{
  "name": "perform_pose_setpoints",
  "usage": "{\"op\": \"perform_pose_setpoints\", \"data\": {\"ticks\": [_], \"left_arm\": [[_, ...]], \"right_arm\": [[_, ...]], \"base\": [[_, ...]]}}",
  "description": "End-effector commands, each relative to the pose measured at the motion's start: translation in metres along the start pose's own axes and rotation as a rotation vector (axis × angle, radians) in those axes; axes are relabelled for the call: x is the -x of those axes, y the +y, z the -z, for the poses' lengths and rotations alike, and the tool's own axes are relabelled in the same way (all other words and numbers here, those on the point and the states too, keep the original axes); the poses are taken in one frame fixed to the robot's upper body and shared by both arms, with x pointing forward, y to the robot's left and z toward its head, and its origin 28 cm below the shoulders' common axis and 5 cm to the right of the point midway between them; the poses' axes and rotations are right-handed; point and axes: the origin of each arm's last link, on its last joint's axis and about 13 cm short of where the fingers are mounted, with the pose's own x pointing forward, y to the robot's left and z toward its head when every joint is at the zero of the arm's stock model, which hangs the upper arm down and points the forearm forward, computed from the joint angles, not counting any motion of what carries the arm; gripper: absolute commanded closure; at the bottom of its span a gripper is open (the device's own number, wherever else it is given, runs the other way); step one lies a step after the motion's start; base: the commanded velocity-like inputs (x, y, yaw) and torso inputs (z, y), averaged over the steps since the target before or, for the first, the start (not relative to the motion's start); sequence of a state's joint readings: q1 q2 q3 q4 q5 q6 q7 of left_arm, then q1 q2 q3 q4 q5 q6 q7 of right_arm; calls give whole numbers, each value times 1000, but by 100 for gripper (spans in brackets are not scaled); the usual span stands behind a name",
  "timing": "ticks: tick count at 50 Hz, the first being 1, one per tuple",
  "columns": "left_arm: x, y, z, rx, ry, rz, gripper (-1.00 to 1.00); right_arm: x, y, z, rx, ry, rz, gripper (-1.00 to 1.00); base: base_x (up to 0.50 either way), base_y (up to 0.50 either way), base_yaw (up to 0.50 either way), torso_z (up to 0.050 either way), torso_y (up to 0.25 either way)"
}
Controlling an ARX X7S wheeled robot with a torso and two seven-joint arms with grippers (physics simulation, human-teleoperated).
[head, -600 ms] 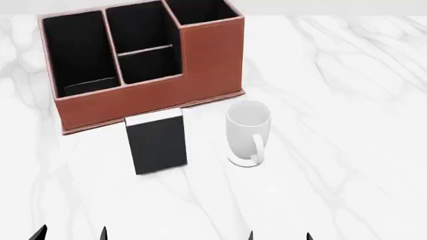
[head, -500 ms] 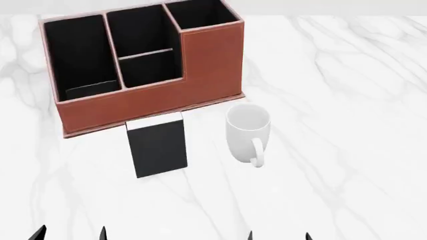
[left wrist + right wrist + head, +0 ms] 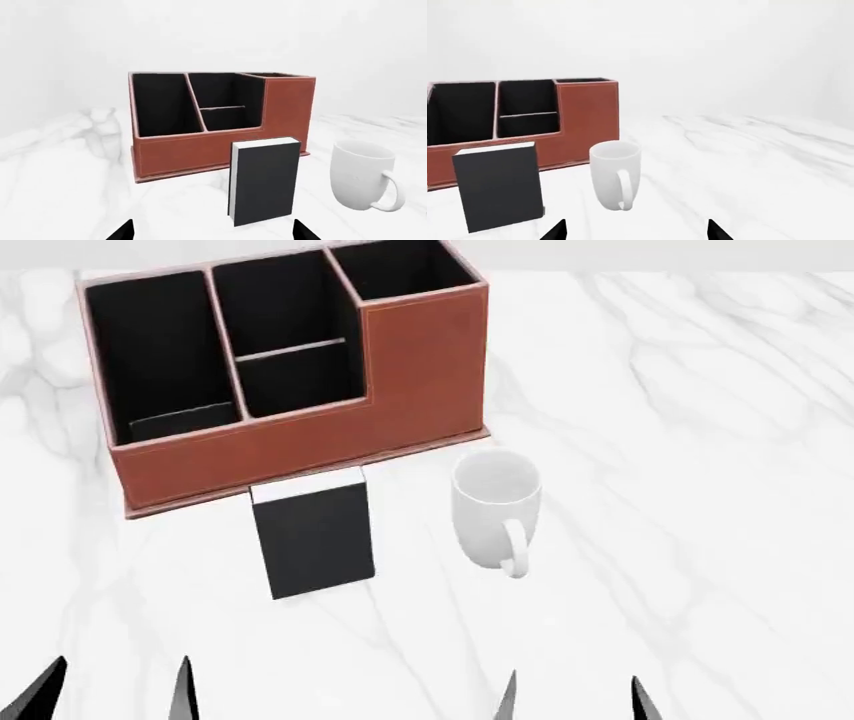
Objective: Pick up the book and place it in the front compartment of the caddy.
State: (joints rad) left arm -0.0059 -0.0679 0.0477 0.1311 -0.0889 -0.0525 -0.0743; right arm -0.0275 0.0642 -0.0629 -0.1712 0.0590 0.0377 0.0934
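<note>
In the head view, one thin rectangular black-covered book with white page edges (image 3: 314, 538) stands upright, long axis vertical, slightly left of the frame's centre, just in front of the low front wall of the single large reddish-brown leather-look caddy (image 3: 300, 445), which fills the upper left and has four black-lined cells, the one at its right end taller. One white ceramic mug (image 3: 497, 505) stands just right of the book, apart from it, handle toward the camera. The left gripper (image 3: 118, 690) shows only as two dark fingertips at the lower left edge, spread wide with nothing between them; the right gripper (image 3: 571, 698), at the lower right, is likewise spread and empty. The book lies ahead of both, between their lines, and looks slightly nearer the left gripper, whose wrist view has the cover almost centred.
</note>
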Motion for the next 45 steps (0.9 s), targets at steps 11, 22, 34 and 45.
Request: {"op": "perform_pose_setpoints", "data": {"ticks": [11, 22, 34, 45], "left_arm": [[12, -2, -91, -11, -369, 55, -100], [11, 0, -96, 35, -342, 76, -100], [13, 2, -100, 56, -350, 68, -100], [13, 3, -99, 63, -350, 62, -100]], "right_arm": [[5, -15, -92, -93, -320, 63, -100], [8, -21, -103, -72, -372, 104, -100], [13, -27, -108, -76, -427, 127, -100], [13, -28, -110, -78, -440, 132, -100]], "base": [[457, 0, 0, 0, 0], [500, 0, 0, 0, 0], [500, 0, 0, 0, 0], [500, 0, 0, 0, 1]]}}
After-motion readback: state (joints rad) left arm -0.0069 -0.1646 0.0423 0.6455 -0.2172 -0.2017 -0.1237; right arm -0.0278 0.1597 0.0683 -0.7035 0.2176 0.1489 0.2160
